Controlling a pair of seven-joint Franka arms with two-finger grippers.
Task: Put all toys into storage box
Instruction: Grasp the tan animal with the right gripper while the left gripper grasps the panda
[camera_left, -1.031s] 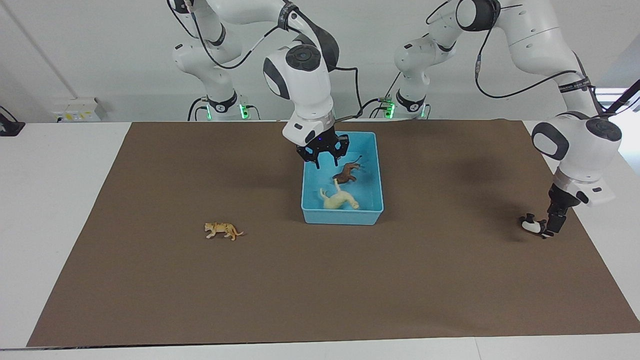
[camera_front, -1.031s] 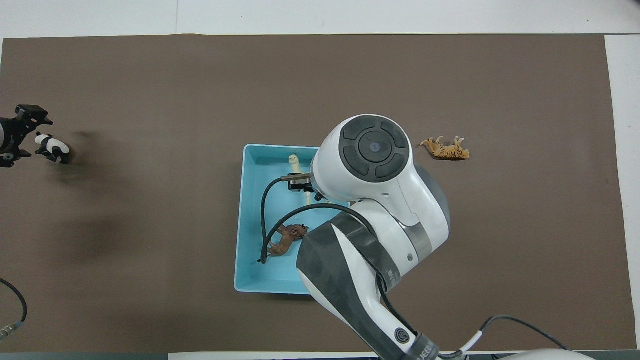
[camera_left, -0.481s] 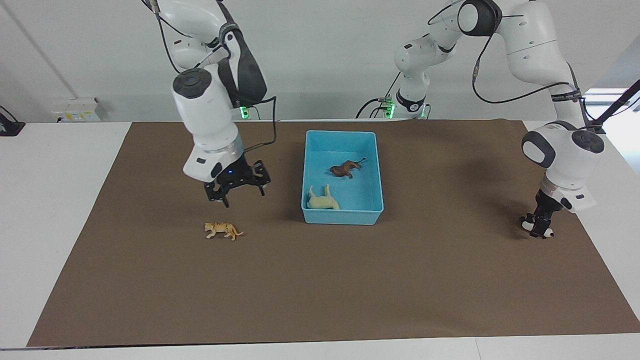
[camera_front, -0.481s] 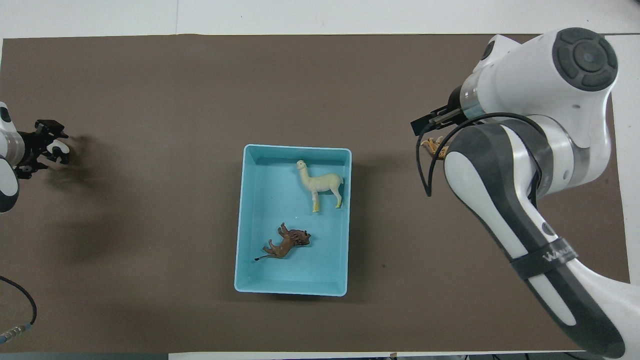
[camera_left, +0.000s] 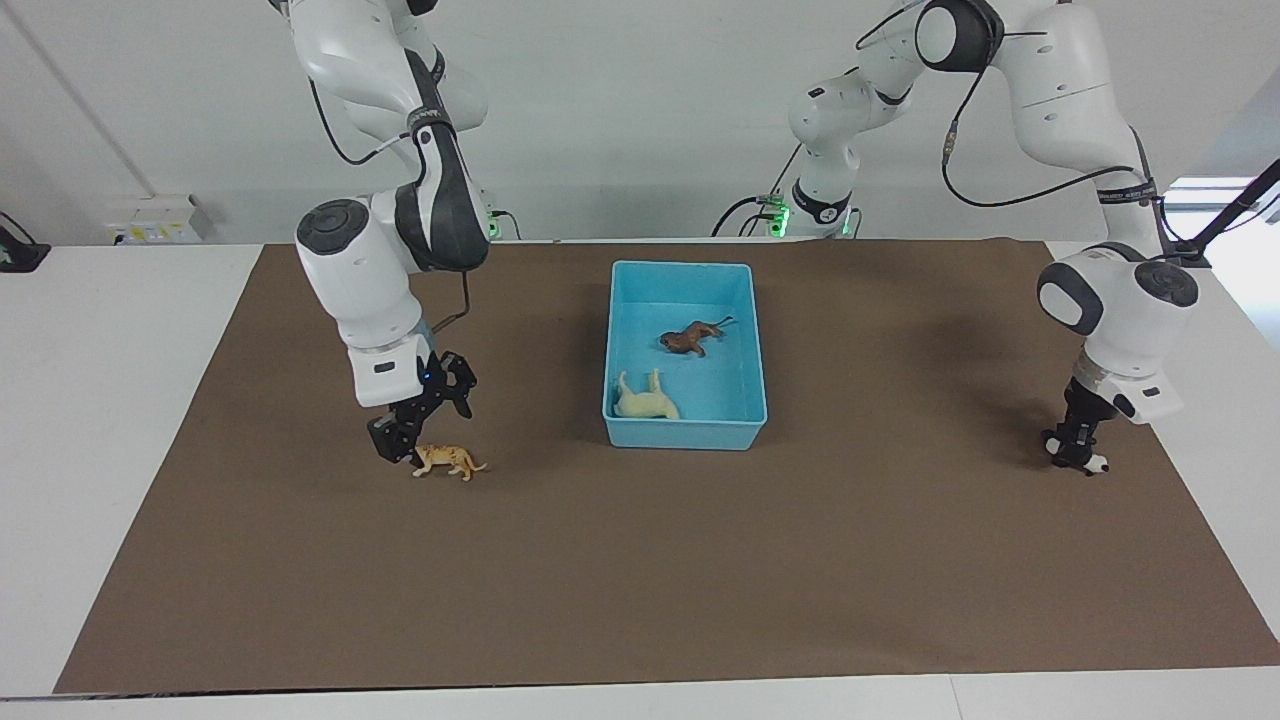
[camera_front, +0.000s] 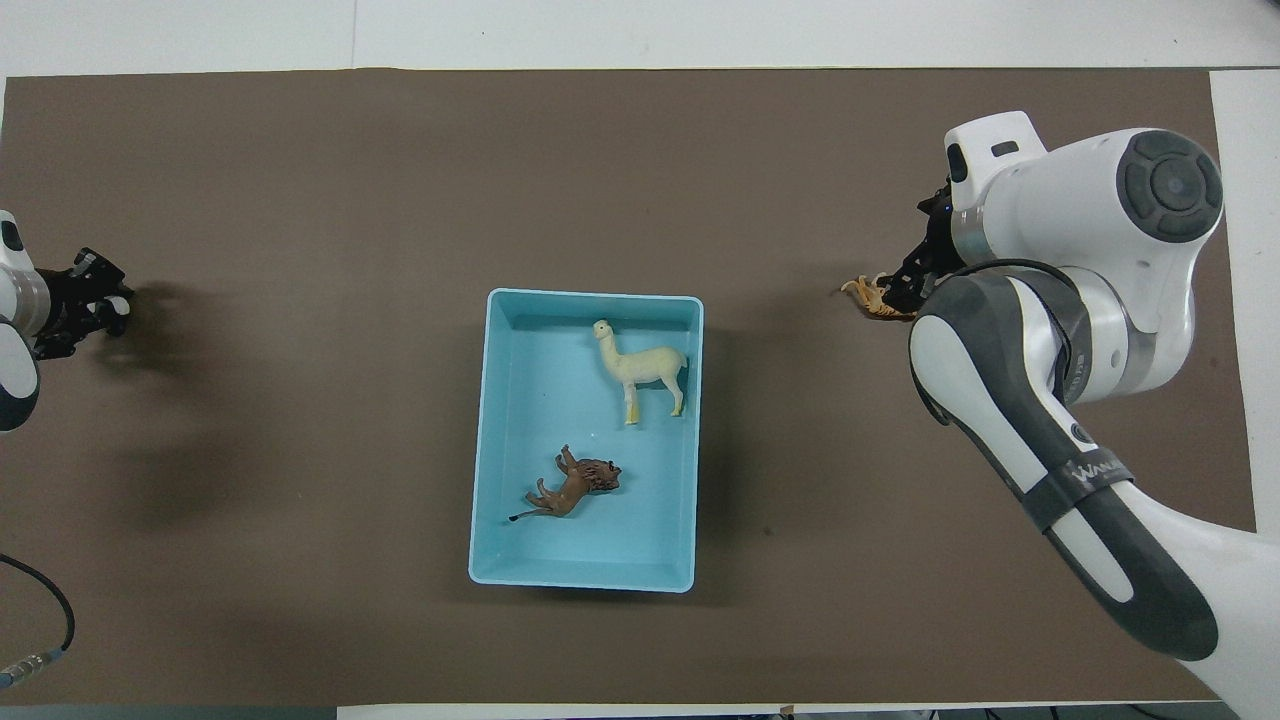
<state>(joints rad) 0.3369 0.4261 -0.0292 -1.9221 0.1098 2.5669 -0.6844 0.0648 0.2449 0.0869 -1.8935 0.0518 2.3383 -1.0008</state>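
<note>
The light blue storage box (camera_left: 685, 435) stands mid-table and holds the pale cream horse-like toy (camera_left: 645, 398) and the dark brown lion (camera_left: 690, 340). Both also show in the box (camera_front: 484, 440) in the overhead view, the horse (camera_front: 640, 365) and the lion (camera_front: 575, 485). The orange tiger (camera_left: 447, 461) lies on the mat toward the right arm's end. My right gripper (camera_left: 428, 430) is open, right over it; overhead only the tiger's end (camera_front: 866, 293) shows beside the gripper (camera_front: 905, 290). My left gripper (camera_left: 1075, 445) is down on the black-and-white panda (camera_left: 1093, 465), which it mostly hides.
A brown mat (camera_left: 640, 580) covers the white table (camera_left: 100, 400). The left gripper (camera_front: 85, 300) works close to the mat's edge at the left arm's end. A power socket (camera_left: 155, 220) sits at the table's back corner.
My right gripper left the box, swung toward its own end of the table and dropped over the tiger. The cream toy shifted in the box. My left gripper came down onto the panda.
</note>
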